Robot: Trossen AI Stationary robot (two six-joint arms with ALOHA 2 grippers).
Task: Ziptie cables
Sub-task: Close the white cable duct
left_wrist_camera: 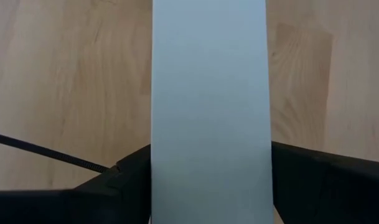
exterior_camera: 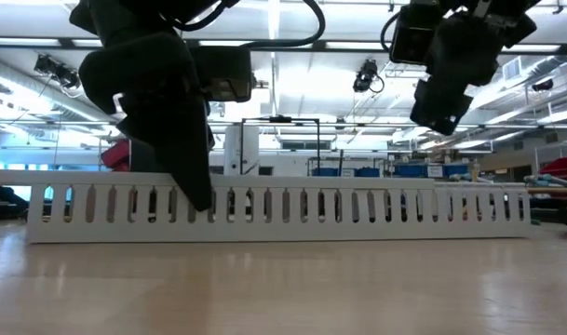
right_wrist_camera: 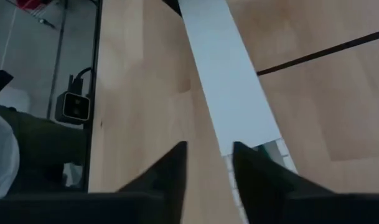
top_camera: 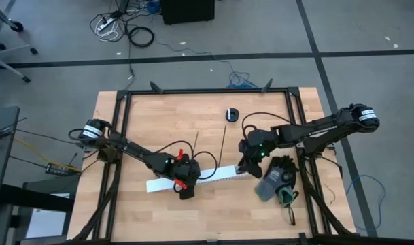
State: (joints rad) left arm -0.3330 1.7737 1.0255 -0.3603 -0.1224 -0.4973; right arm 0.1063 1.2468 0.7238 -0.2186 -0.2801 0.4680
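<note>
— Across the middle of the table, from the left half toward the right edge: what is each arm on?

— The left gripper (top_camera: 184,180) is down on the white slotted channel (top_camera: 220,173), a little left of the channel's middle. Its fingers (left_wrist_camera: 117,182) press against both long sides, so it is clamped on the channel. The right gripper (top_camera: 247,163) hangs above the channel's right end, clear of it. Its fingers (right_wrist_camera: 174,163) stand a narrow gap apart and hold nothing.

— Where are the cables?

— Black cables loop over the left gripper. I take those for the arm's own, and see none laid out for tying. The zipties (top_camera: 223,143) lie flat on the wood at the middle of the table. They lie side by side and apart, near the channel, and no gripper touches them.

— Which step is this, then?

— An early one, by my judgement. The channel is being steadied or positioned, and no ziptie is round any wire.

— What does the next move call for?

— Probably this:
1. Lower the right gripper onto the free end of the channel, or send it to a ziptie.
2. For a ziptie, bring the fingers nearly together and set them down square to the wood, because the strip is thin and flat.
3. Keep the left clamp in place so that the channel does not skid.
</note>
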